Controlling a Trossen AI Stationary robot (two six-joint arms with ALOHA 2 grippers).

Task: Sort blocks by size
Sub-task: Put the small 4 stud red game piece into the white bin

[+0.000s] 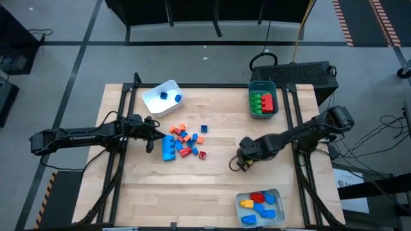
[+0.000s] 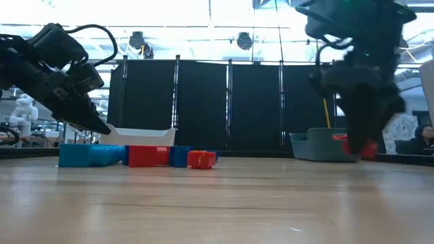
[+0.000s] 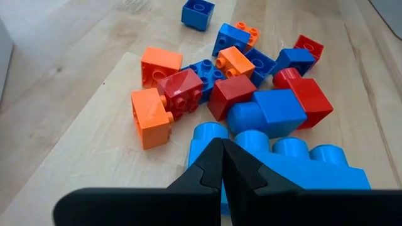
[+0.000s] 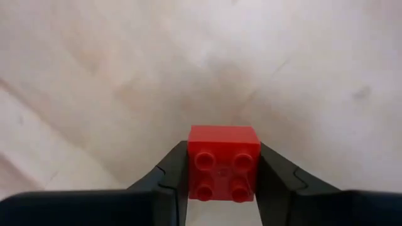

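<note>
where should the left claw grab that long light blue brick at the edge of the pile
Judging by its pose, grip the long light blue brick across its two long flat sides, coming down from above. Its studs face up, and the end away from the pile sits clear. The left claw, shut now, would have to open first.

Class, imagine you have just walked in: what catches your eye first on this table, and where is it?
First, the bright pile of loose blocks on the table's left half, with the left gripper shut and empty at its edge beside a long blue brick. Next, the right gripper, right of the pile, clamps a red four-stud brick above bare wood.
</note>
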